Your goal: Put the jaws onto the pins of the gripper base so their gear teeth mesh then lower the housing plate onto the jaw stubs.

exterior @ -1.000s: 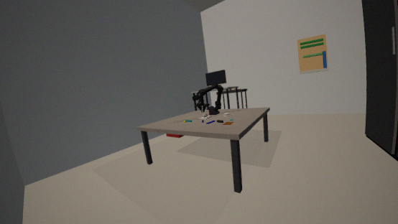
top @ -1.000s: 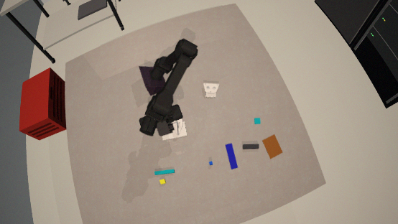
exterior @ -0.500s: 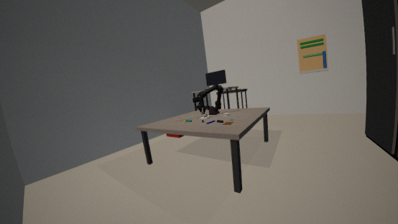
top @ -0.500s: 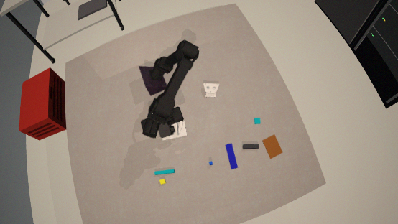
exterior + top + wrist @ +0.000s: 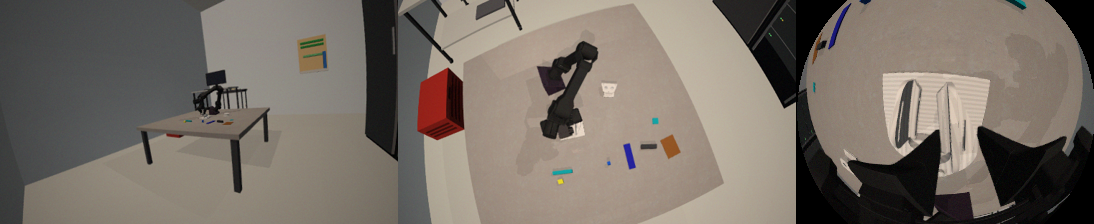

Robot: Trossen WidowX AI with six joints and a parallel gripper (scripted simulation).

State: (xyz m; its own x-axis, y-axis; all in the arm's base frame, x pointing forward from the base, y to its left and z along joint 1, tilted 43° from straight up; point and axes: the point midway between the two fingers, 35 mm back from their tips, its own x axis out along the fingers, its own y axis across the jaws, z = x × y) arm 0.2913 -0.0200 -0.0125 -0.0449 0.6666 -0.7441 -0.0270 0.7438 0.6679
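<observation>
I report my gripper clamped on the right-hand jaw of the wrist view, its black fingertips on either side of that pale piece. The left-hand jaw stands just beside it, apart from my fingers, in the middle of that frame. Both lie over the white gripper base, whose far part shows ribbed stripes; the pins and the meshing of the teeth I cannot tell. In the top view the base is left of centre, partly covered by my arm. The housing plate is off the jaws: white, with two round marks, lying right of my arm and above centre in the top view, and cut by the left finger at lower left in the wrist view. Lower in the top frame I note a teal bar above a yellow block, then a small blue cube, a dark blue bar, a dark grey bar and an orange-brown rectangle to the right, with a teal square above them. All rest on the table. A red cabinet stands at the left of the top frame.
</observation>
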